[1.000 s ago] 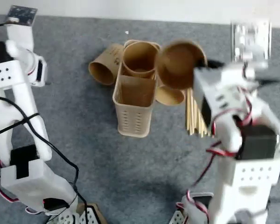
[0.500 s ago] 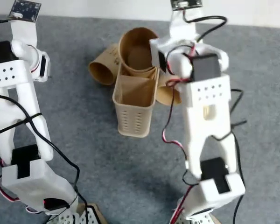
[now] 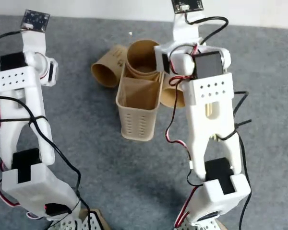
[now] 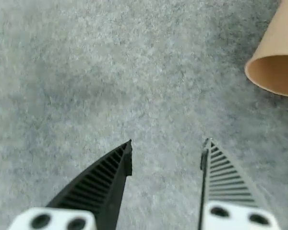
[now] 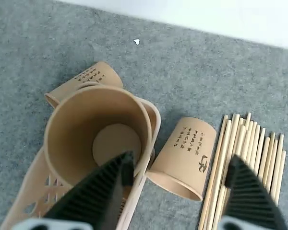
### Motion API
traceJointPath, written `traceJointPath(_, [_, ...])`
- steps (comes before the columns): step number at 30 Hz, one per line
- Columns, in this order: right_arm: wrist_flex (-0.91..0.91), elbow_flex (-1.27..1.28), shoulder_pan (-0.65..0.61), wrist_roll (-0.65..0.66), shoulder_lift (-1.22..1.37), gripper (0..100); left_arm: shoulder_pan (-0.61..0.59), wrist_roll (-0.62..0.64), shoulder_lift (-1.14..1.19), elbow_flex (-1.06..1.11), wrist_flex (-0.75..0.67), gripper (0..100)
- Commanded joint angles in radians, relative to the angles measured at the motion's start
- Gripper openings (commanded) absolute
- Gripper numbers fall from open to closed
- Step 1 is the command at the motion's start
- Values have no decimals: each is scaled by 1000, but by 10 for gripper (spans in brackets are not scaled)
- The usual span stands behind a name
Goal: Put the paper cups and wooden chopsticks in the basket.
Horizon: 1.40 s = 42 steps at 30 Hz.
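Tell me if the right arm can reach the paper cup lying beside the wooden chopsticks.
Probably yes. The right end effector is open over the paper cup, which lies on its side between the basket and the wooden chopsticks with nothing covering it.

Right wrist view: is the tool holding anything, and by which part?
Nothing is held: the right tool is open over the paper cup standing in the basket.

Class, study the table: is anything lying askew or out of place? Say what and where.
Yes. A paper cup lies tipped on one side of the basket, a second cup on the other, with the wooden chopsticks loose beside it.
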Motion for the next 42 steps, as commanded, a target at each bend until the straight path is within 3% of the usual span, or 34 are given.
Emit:
traceJointPath(1, [13, -64, 8, 29, -48, 336, 15, -51, -18, 50, -121, 259])
traceJointPath(5, [122, -156, 16, 57, -151, 336, 47, -83, -18, 154, -278, 260])
traceJointPath(9, [300, -191, 87, 114, -263, 336, 128, -121, -18, 245, -347, 260])
traceJointPath(12, [283, -30, 229, 120, -357, 336, 179, -126, -18, 274, -381, 260])
traceJointPath(17, [259, 292, 280, 164, -552, 336, 226, -127, -18, 306, -456, 260])
traceJointPath(24, [-134, 1041, 283, 169, -885, 336, 260, -127, 81, 275, -554, 260])
traceJointPath(30, [-420, 1604, 282, 169, -1127, 336, 259, -120, 334, 19, -566, 256])
traceJointPath(39, [-550, 1893, 280, 169, -1379, 336, 282, -49, 559, -360, -562, 253])
traceJointPath(42, [-587, 1937, 280, 169, -1397, 336, 315, -54, 611, -410, -562, 175])
